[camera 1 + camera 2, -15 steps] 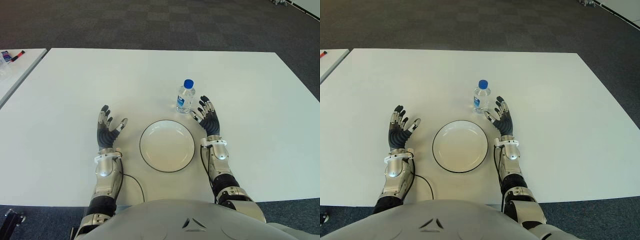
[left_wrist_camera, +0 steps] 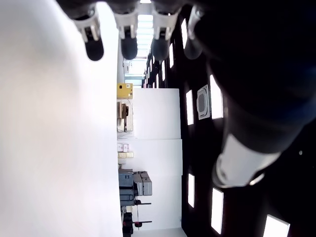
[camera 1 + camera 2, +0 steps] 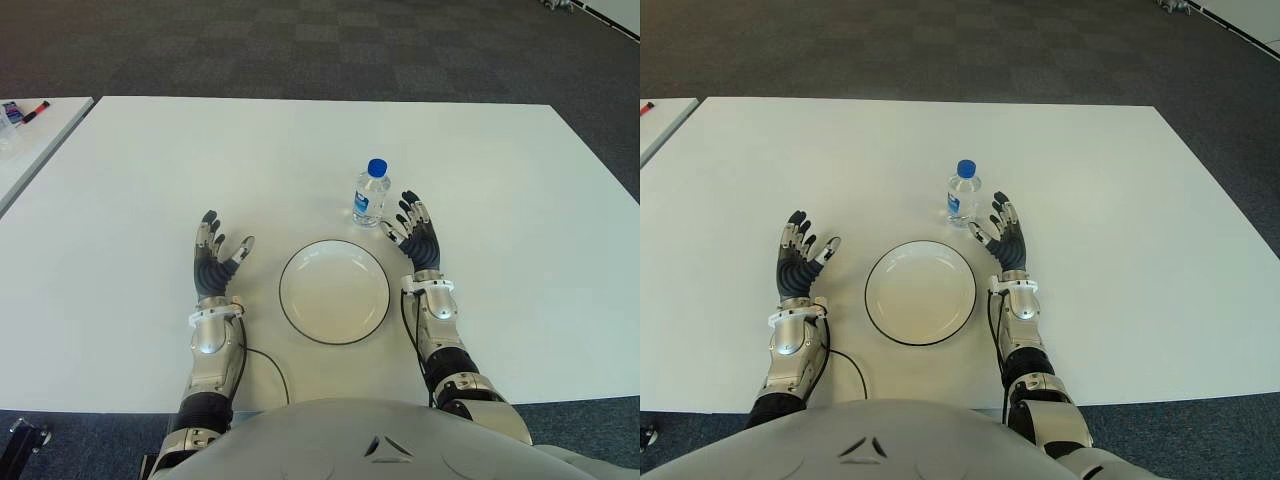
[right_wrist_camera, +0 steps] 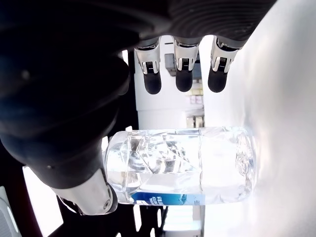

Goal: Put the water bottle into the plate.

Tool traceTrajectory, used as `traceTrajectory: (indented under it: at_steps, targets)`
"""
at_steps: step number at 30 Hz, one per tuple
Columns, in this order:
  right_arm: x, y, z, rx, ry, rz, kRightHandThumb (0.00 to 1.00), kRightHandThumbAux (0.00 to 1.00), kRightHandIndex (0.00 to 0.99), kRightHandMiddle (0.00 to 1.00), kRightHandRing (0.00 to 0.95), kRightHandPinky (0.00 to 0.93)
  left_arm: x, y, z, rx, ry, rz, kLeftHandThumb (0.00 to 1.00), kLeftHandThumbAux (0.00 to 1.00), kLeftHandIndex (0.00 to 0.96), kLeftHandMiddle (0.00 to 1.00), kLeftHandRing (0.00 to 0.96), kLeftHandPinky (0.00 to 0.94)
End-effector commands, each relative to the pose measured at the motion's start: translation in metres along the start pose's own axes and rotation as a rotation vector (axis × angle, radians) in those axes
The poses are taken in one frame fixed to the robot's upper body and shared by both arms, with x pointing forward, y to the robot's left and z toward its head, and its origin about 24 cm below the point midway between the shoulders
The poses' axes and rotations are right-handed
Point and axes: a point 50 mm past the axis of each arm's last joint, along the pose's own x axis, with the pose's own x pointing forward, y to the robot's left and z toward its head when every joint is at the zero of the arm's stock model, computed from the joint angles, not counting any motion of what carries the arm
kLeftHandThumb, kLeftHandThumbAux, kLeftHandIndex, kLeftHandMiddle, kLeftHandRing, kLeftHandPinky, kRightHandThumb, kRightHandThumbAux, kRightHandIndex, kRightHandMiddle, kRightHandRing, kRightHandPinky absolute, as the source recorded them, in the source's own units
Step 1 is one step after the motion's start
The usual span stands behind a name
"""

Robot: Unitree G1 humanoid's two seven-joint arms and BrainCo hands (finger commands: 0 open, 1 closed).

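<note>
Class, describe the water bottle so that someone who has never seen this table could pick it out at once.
On the big white table, find the round white plate before the robot. Just beyond its far right rim, beside the open right hand, stands the water bottle: the only clear, upright thing there, with a blue cap.

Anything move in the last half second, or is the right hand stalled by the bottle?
Nothing visibly changed. The right robot hand stays open beside the upright water bottle, not gripping it; the plate is empty, and the left robot hand stays open left of it.

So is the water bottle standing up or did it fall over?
Standing up. The water bottle sits upright on the table, blue cap on top, beside the open right hand.
</note>
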Motion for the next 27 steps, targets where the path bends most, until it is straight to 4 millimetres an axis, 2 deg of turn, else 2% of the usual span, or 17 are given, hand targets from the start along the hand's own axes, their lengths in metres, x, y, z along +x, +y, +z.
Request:
traceTrajectory:
  at_steps: [1,27]
  targets:
    - [-0.0266,0.0019,-0.024,-0.001,0.104,-0.041,0.269,0.814,0.014,0.012,0.006,0.049,-0.0112,0.0046,-0.0164,0.019,0.098,0.026,0.169,0.748,0.034,0.0,0.0,0.003]
    - [-0.0224,0.0057,-0.0201,-0.062,0.068,-0.043,0.297,0.787,0.008,0.016,0.006,0.038,-0.0103,0.0055,-0.0184,0.023,0.095,0.02,0.164,0.77,0.029,0.0,0.0,0.0]
